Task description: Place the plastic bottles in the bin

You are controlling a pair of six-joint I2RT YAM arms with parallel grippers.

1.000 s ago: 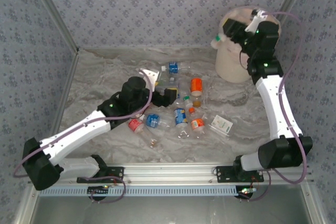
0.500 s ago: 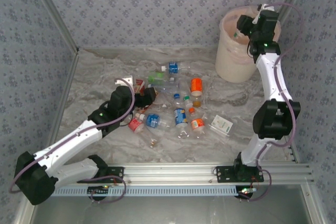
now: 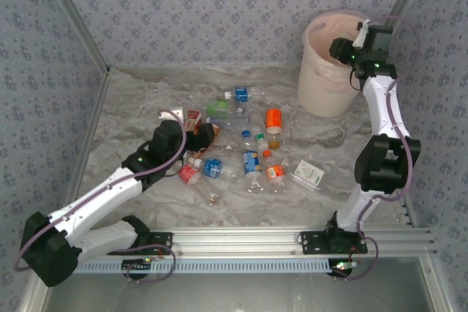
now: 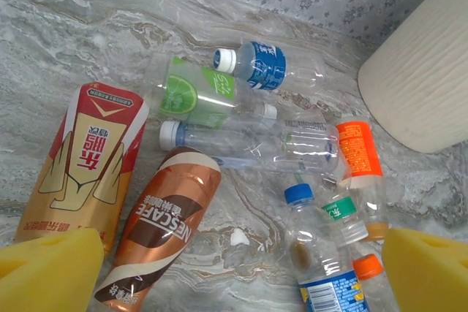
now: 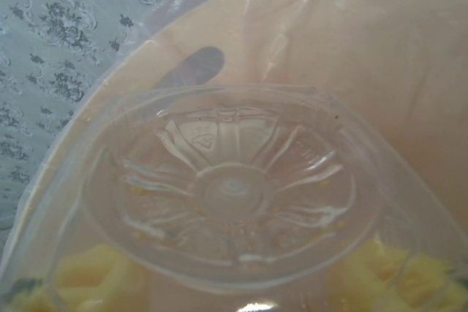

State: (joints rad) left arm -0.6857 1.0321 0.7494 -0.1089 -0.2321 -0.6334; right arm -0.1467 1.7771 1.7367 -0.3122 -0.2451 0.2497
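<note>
Several plastic bottles (image 3: pixel 252 153) lie scattered mid-table. My left gripper (image 3: pixel 207 134) hovers open over their left side, its yellow pads (image 4: pixel 47 272) wide apart with nothing between. Below it lie a blue-capped bottle (image 4: pixel 314 246), a white-capped clear bottle (image 4: pixel 241 140), a lime-label bottle (image 4: pixel 197 96), a blue-label bottle (image 4: pixel 267 66) and an orange-label bottle (image 4: pixel 358 155). My right gripper (image 3: pixel 338 50) is over the cream bin (image 3: pixel 322 82), shut on a clear bottle whose ribbed base (image 5: pixel 234 188) faces the right wrist camera, with the pink liner (image 5: pixel 351 49) behind it.
A brown Nescafe can (image 4: pixel 161 228) and a red-gold can (image 4: pixel 84 162) lie by the left gripper. A clear plastic container with a white label (image 3: pixel 308 174) sits right of the pile. The bin's side (image 4: pixel 424 71) stands at the far right. Patterned walls enclose the table; a metal rail (image 3: pixel 241 239) runs along the front.
The right arm swung from the bin's left side down to its opening, taking the clear bottle inside. The left gripper pulled back left from the pile, then held almost still.
</note>
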